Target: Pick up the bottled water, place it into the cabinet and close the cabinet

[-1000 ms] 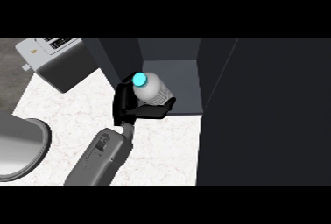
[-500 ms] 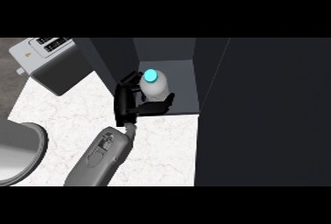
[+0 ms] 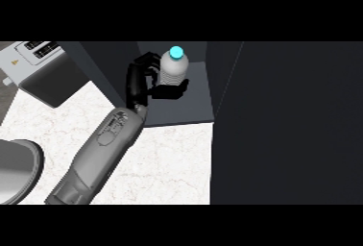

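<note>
The bottled water [image 3: 173, 68], clear with a cyan cap [image 3: 175, 51], stands upright inside the open cabinet, over its dark grey floor [image 3: 186, 108]. My left hand [image 3: 135, 82] is shut on it from the left: fingers curl round its far side and the thumb [image 3: 172, 90] crosses its near side. The grey forearm [image 3: 102, 149] runs in from the lower left. Whether the bottle's base touches the cabinet floor is hidden by the hand. My right hand is out of sight.
The cabinet's open door [image 3: 297, 120] is a large dark panel filling the right side. A grey toaster [image 3: 41, 65] stands at the upper left. A round grey pan [image 3: 14, 170] lies at the left edge of the white marble counter [image 3: 174, 158].
My left hand has carried the bottle farther away from me, from the cabinet's front edge deeper inside. The bottle has tipped from a leftward lean to upright in my hand.
</note>
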`<state>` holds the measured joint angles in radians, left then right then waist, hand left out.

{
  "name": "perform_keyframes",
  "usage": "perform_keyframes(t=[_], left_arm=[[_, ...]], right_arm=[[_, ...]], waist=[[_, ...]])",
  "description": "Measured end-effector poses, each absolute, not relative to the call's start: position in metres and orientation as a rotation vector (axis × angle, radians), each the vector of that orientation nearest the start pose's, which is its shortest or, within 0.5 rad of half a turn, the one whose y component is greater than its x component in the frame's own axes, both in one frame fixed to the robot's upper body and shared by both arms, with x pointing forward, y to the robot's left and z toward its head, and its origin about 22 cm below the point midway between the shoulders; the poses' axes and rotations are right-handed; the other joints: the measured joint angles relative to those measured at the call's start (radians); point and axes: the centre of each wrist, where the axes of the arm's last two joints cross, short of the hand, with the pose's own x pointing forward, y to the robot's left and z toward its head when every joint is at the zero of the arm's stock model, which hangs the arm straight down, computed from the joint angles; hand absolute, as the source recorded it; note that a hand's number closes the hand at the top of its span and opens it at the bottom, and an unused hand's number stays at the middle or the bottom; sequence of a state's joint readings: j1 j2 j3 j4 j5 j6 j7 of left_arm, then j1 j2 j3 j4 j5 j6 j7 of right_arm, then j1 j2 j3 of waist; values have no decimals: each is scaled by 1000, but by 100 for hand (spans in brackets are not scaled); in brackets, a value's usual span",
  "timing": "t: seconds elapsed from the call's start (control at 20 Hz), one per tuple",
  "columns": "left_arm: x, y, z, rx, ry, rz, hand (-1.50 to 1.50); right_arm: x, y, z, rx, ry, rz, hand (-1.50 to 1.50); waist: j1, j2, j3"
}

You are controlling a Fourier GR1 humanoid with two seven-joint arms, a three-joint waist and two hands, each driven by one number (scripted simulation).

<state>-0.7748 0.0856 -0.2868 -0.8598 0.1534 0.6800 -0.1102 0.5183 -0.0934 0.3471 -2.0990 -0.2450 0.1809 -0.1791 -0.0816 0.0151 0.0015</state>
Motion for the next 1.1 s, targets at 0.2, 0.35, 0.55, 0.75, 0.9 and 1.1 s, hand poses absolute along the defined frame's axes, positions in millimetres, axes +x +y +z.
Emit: perform_keyframes(t=[0.2, 0.35, 0.55, 0.75, 0.9, 1.1], left_arm=[[411, 121, 50, 436, -1719, -87, 150], [416, 120, 43, 489, -1726, -119, -150], [419, 116, 37, 523, -1732, -137, -150], [421, 115, 33, 533, -1720, -142, -150], [421, 114, 31, 534, -1716, -143, -150], [422, 114, 29, 535, -1708, -140, -150]], right_arm=[[118, -203, 39, 479, -1765, -7, -150], [118, -205, 39, 476, -1771, -4, -150], [118, -208, 37, 475, -1773, -10, -150], [120, -208, 33, 479, -1772, -10, -150], [121, -206, 32, 477, -1776, -9, -150], [120, -206, 32, 481, -1774, -11, -150]], waist=[[-4, 8, -1], [2, -3, 3], [9, -13, 8], [12, -21, 12], [13, -24, 13], [14, -28, 15]])
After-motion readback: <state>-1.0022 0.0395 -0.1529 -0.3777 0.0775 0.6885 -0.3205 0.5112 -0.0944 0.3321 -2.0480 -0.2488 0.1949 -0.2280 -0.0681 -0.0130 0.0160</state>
